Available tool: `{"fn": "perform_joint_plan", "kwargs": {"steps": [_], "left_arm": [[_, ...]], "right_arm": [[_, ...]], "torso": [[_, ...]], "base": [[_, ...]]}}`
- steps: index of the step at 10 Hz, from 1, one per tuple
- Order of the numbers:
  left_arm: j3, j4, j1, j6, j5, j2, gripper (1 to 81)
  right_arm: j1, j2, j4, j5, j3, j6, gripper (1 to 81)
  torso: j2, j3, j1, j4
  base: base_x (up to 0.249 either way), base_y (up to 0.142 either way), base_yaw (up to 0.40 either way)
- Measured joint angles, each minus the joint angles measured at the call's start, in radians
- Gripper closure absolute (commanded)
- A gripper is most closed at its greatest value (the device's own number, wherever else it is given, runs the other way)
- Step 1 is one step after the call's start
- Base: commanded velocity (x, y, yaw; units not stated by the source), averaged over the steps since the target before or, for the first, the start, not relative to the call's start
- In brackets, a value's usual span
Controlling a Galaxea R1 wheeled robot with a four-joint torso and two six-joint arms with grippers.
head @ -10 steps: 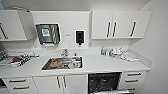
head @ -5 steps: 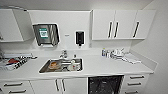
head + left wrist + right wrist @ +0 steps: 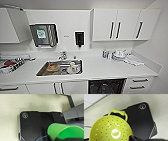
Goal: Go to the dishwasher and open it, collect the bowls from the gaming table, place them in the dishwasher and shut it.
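Observation:
The dishwasher [image 3: 107, 86] shows as a dark opening with wire racks under the white counter, right of the sink. In the left wrist view a bright green bowl [image 3: 65, 131] hangs close to the camera, with my left gripper [image 3: 50, 138] shut on its rim. In the right wrist view a yellow-green bowl [image 3: 110, 129] with small holes and a loop handle is held by my right gripper [image 3: 132, 138] at its edge. The gaming table is out of view.
A steel sink [image 3: 60, 68] with dishes in it sits in the counter. White crockery [image 3: 119, 53] and cloths lie on the right of the counter. Wall cabinets [image 3: 125, 23], a paper dispenser [image 3: 44, 35] and a soap dispenser [image 3: 79, 38] hang above. Drawers [image 3: 140, 83] sit right of the dishwasher.
The whole head picture has grown slightly larger, so the camera has moved toward the counter. The things on the counter have not moved.

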Motion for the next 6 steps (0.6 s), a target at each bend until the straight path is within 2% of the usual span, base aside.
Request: {"fn": "perform_joint_plan", "kwargs": {"steps": [6], "left_arm": [[0.000,0.000,0.000,0.000,0.000,0.000,81.1]], "right_arm": [[0.000,0.000,0.000,0.001,0.000,0.000,81.1]], "torso": [[0.000,0.000,0.000,0.000]], "base": [[0.132,0.000,0.000]]}}
